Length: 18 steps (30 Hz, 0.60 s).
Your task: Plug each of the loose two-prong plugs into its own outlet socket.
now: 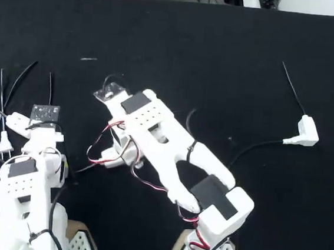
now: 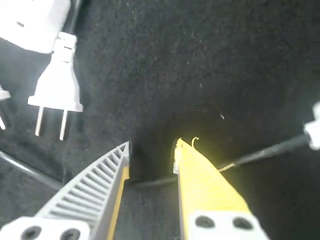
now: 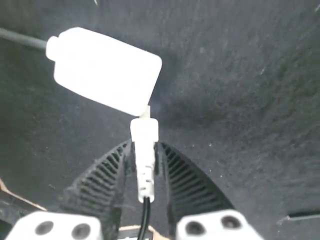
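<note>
The right end effector (image 3: pixel 145 148) pinches a white plug (image 3: pixel 144 131) whose prongs touch a white socket (image 3: pixel 105 70) on the black worktop (image 3: pixel 250 75). The left end effector (image 2: pixel 151 148) is spread, a loose plug (image 2: pixel 57 85) nearby.

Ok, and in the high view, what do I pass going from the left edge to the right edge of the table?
Loose two-prong plugs → left arm → right arm → white socket piece on a black cord.
</note>
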Tool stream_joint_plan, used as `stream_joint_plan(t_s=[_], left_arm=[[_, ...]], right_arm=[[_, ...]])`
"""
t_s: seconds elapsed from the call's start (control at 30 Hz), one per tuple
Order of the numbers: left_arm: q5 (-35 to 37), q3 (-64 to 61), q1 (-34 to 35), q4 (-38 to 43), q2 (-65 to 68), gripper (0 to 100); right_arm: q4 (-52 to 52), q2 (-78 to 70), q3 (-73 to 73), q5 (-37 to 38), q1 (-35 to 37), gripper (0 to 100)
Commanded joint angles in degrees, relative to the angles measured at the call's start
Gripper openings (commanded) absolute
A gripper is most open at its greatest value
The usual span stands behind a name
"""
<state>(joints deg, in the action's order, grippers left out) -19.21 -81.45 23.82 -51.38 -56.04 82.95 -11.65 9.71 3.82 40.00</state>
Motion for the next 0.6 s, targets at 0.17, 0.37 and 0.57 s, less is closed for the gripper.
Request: stream_joint_plan(t_s=[0.17, 0.37, 0.57], left_arm=[[-2.7, 0.6, -6.1, -3.4, -0.6, 15], [-2.9, 0.5, -6.1, -3.8, -0.6, 15], [-2.9, 0.4, -6.4, -3.9, -0.6, 15]], right_arm=[[-0.9, 0.7, -5.4, 0.0, 0.5, 1.1], [-1.5, 0.7, -5.5, 0.1, 0.5, 1.1], [-1.8, -2.6, -7.9, 0.2, -1.2, 1.1]])
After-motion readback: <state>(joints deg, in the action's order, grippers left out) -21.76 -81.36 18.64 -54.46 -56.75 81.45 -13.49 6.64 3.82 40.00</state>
